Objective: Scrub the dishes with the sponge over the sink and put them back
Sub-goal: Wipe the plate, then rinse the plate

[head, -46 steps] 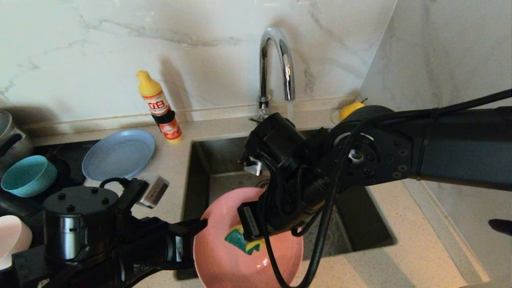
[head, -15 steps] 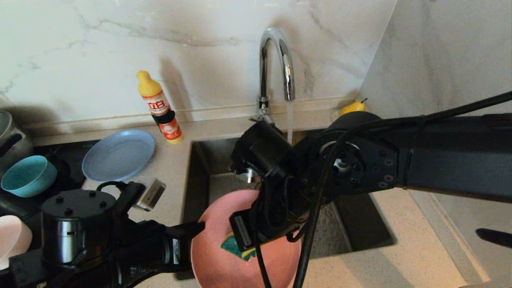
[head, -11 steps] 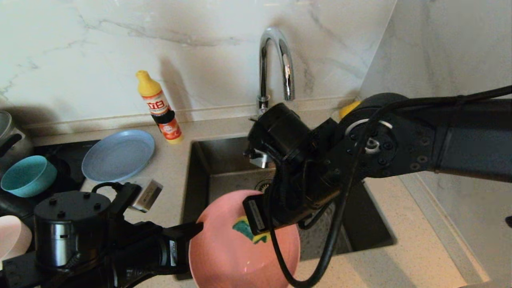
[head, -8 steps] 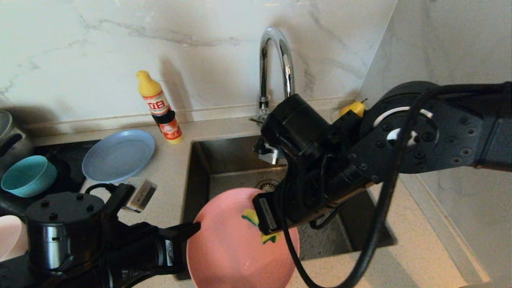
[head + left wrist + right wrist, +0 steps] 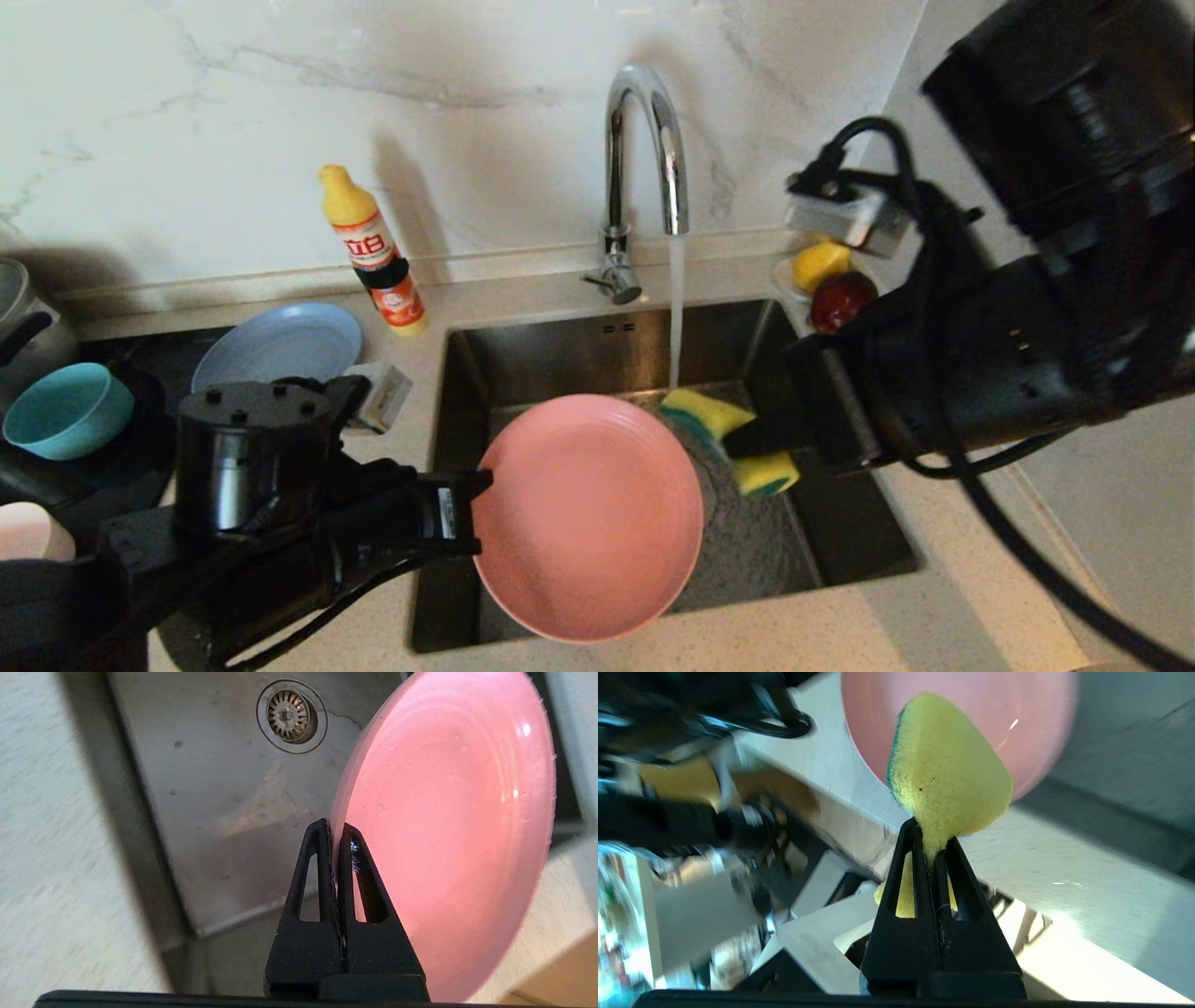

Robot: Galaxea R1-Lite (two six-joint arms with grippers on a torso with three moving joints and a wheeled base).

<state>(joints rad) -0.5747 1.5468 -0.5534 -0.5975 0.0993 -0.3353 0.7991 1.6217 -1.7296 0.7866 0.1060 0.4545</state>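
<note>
My left gripper is shut on the left rim of the pink plate, holding it tilted over the sink. In the left wrist view the fingers pinch the plate's edge above the drain strainer. My right gripper is shut on the yellow and green sponge, just off the plate's right rim, where the faucet's water falls. The right wrist view shows the gripper squeezing the sponge in front of the plate. The grey-blue plate, teal bowl and pale pink bowl sit on the left counter.
A yellow soap bottle stands by the back wall left of the sink. A yellow pear and a red fruit sit at the sink's back right corner. A steel pot is at the far left edge.
My right arm has lifted the sponge off the plate's face and swung right and up, to the plate's right rim under the water. The left gripper has shifted the plate a little.
</note>
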